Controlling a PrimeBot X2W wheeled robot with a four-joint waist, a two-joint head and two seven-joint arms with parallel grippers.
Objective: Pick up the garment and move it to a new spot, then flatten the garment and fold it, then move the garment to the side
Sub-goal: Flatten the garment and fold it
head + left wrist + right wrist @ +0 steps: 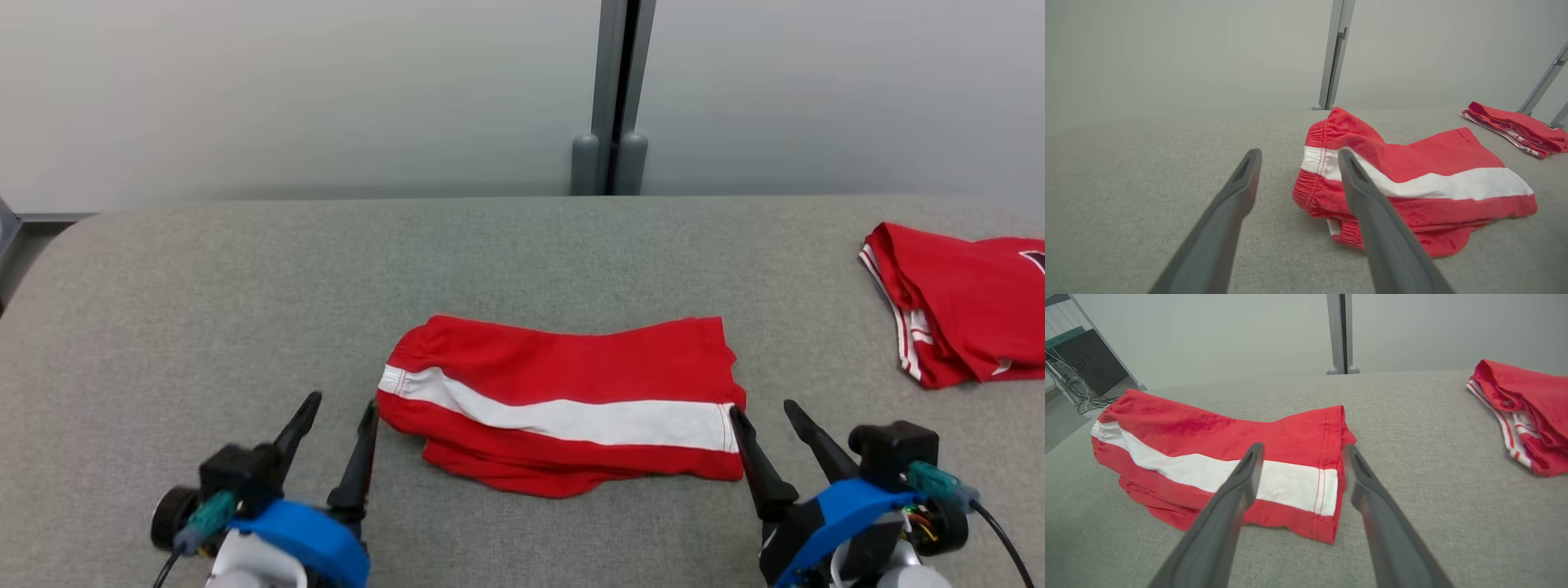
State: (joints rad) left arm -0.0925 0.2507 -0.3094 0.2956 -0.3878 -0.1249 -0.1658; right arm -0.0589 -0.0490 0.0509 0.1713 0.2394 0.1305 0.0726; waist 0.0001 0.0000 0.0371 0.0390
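The garment is a pair of red shorts with a broad white stripe, folded and lying flat in the middle of the grey table. My left gripper stands open just off its left, waistband end, holding nothing. At the shorts' right hem my right gripper is open too, its inner finger at the hem's edge. In the right wrist view the fingers straddle that hem from above.
A second red garment with thin white stripes lies folded at the table's far right, also in the right wrist view. A grey post rises behind the table's back edge. Dark equipment and cables sit beyond the left end.
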